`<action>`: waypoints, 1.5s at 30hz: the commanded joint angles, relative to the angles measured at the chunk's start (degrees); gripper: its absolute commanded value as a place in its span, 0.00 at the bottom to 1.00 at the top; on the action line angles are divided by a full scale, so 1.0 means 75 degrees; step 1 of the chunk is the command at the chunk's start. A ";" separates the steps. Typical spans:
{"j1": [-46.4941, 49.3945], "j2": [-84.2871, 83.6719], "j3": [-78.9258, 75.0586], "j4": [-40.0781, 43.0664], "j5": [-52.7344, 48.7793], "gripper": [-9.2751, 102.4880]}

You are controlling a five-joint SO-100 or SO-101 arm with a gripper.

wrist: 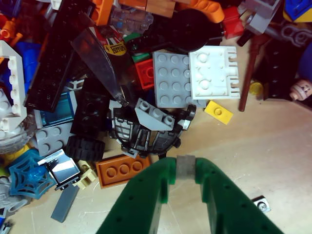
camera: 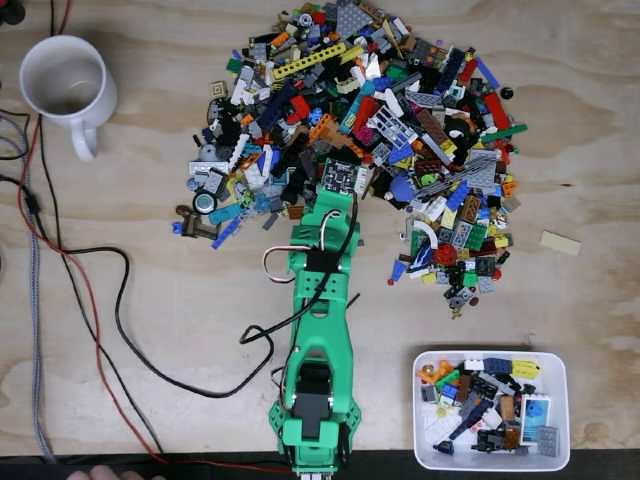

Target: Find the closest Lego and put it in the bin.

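Observation:
A wide pile of mixed Lego [camera: 400, 130] covers the upper middle of the table in the fixed view. My green arm reaches up from the bottom edge, and my gripper [camera: 337, 188] is at the pile's near edge. In the wrist view my gripper [wrist: 185, 163] is shut, its grey pads meeting between the green fingertips [wrist: 163, 170]. Just beyond it lie a black curved piece [wrist: 146, 139] and an orange plate [wrist: 122, 170]. The bin [camera: 563, 410], a shallow white tray holding several pieces, sits at the bottom right.
A white mug [camera: 65, 80] stands at the top left. Black, red and grey cables [camera: 120, 300] trail across the left side of the plywood table. A lone beige plate [camera: 560, 242] lies right of the pile. Fingers of a hand [camera: 110, 473] show at the bottom edge.

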 commanded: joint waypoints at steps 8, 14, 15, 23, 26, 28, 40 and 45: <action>0.1055 0.0363 -0.1359 0.0434 0.0023 0.08; 0.1055 0.0375 -0.1371 0.0539 0.0176 0.08; 0.1055 0.0387 -0.1383 0.0598 0.0270 0.09; 0.1395 -0.0855 -0.4148 0.4207 0.4148 0.13; 0.1418 -0.1934 -0.5461 0.5355 0.5309 0.13; 0.1453 -0.2719 -0.6012 0.5941 0.5930 0.14; 0.1629 -0.4230 -0.5332 0.5484 0.6867 0.19; 0.1664 -0.4266 -0.4992 0.5203 0.6855 0.19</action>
